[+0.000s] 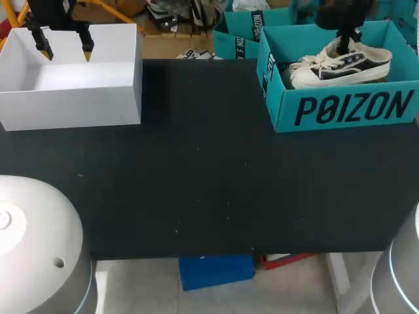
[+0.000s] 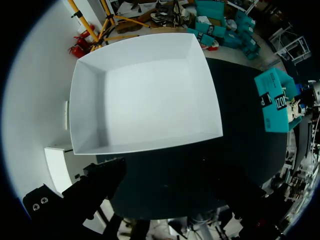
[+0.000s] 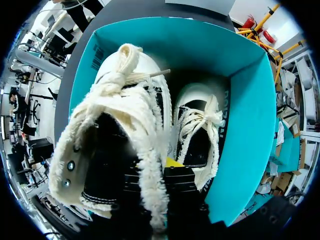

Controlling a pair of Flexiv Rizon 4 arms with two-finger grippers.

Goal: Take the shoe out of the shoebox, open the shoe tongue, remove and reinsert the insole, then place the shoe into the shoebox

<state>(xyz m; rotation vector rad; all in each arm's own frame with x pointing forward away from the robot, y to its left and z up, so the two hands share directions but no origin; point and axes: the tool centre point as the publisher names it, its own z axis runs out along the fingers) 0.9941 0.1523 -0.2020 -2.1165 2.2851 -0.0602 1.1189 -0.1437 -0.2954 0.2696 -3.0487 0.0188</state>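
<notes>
Right tool (image 3: pixel 155 170) is clamped on the shoe (image 1: pixel 344 65) collar from above in the far-right shoebox (image 1: pixel 353 108), shoe axis left-right; left tool (image 1: pixel 64 46) is wide, far-left over the white box (image 1: pixel 72 98).

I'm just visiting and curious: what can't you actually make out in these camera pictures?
- Insole: inside the shoe it is too dark, right wrist view.
- Second shoe: cannot be picked out in the head view, behind the first shoe and the shoebox wall.
- Right gripper: its hold is covered by the shoe's frayed edge in its wrist view, and it is a dark blur in the head view.
- Left gripper: yellow tips out of sight in its wrist view.
</notes>
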